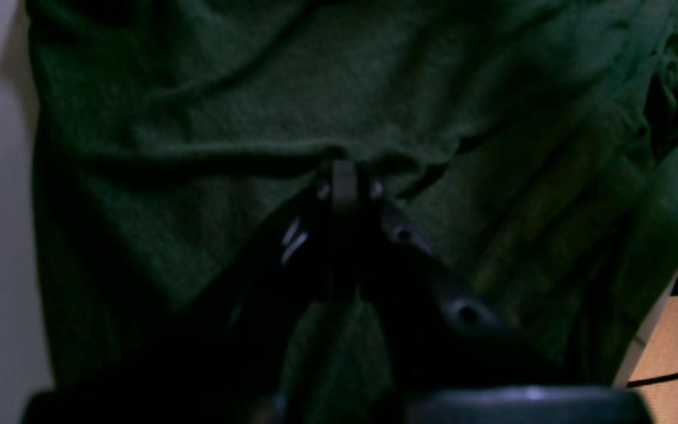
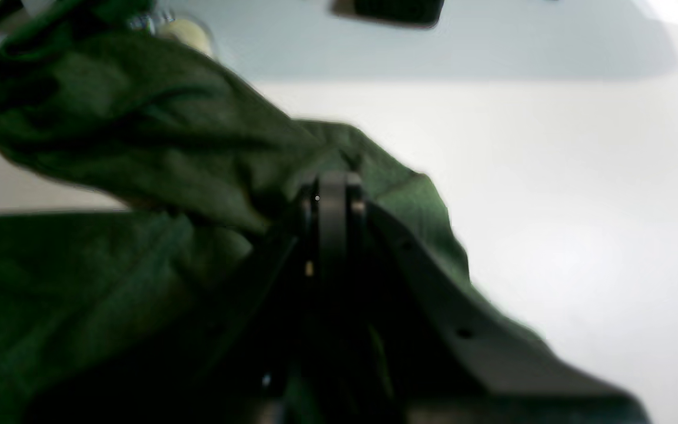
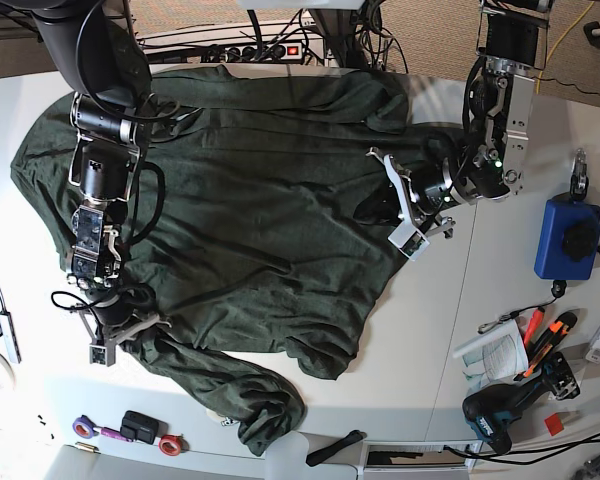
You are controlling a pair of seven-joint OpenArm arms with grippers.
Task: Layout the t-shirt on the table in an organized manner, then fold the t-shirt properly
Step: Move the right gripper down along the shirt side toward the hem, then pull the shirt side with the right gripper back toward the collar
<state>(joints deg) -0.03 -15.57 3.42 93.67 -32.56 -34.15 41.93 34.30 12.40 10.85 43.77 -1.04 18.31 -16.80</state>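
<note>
The dark green t-shirt (image 3: 250, 190) lies spread over the white table (image 3: 420, 380), with one sleeve bunched near the front edge. My left gripper (image 3: 388, 207) is at the shirt's right edge, shut above the fabric; the left wrist view shows its jaws (image 1: 345, 171) together above the t-shirt (image 1: 256, 88). At the shirt's lower left edge my right gripper (image 3: 130, 330) is by the sleeve. In the blurred right wrist view its jaws (image 2: 333, 182) stand together with the t-shirt (image 2: 109, 118) beneath them and bare table (image 2: 551, 176) beyond.
A blue box (image 3: 565, 237) sits at the right edge. A drill (image 3: 505, 410), orange-handled tools (image 3: 540, 328) and a paper lie at the front right. Tape rolls (image 3: 85, 427) lie at the front left. A power strip (image 3: 250, 50) and cables run along the back.
</note>
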